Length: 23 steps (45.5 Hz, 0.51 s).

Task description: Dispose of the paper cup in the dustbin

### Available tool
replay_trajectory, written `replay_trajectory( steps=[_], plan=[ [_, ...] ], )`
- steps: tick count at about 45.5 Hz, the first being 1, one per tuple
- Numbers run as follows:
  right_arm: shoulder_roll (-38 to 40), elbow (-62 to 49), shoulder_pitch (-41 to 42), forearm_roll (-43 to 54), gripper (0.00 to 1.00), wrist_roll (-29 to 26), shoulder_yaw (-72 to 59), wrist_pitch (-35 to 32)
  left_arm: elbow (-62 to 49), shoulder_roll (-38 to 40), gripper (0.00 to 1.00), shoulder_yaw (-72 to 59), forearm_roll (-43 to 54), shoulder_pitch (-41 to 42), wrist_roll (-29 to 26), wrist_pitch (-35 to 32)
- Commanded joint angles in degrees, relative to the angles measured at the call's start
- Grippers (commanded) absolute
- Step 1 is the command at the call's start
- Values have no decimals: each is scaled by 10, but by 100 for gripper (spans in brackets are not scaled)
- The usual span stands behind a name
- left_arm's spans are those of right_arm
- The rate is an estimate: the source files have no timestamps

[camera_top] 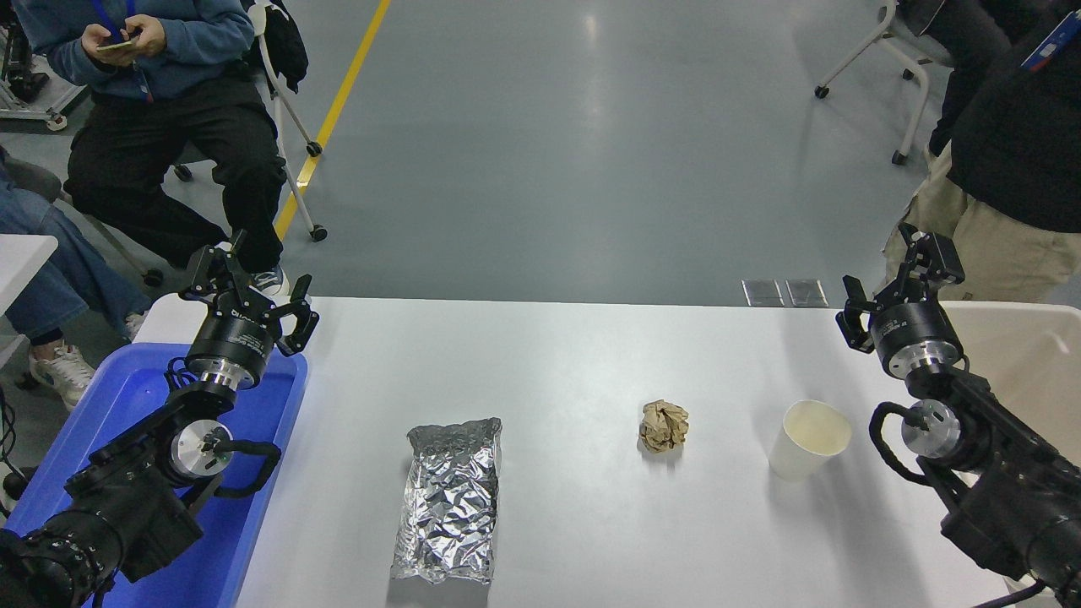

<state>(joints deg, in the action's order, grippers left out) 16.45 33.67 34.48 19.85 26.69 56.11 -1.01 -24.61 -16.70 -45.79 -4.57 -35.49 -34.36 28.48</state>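
Observation:
The white paper cup (806, 441) stands upright on the white table (557, 355) at the right, its cream inside showing. The beige dustbin (1026, 350) stands at the table's right end, mostly hidden behind my right arm. My right gripper (899, 272) is open and empty, raised above the table's far right edge, behind and to the right of the cup. My left gripper (249, 283) is open and empty, parked over the blue tray at the left.
A blue plastic tray (135, 397) sits at the table's left end. A silver foil bag (448, 511) lies at centre front. A crumpled brown paper ball (664, 425) lies left of the cup. People are at the far left and far right.

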Motion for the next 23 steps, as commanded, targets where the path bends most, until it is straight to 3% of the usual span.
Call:
replay_trajectory(
  steps=[1, 23],
  plan=[
    [-3, 1, -5, 0, 100, 3, 6, -1, 0, 0, 100, 0, 0, 1, -1, 0],
    [-3, 5, 0, 0, 100, 4, -7, 0, 0, 0, 100, 0, 1, 1, -1, 0]
  ],
)
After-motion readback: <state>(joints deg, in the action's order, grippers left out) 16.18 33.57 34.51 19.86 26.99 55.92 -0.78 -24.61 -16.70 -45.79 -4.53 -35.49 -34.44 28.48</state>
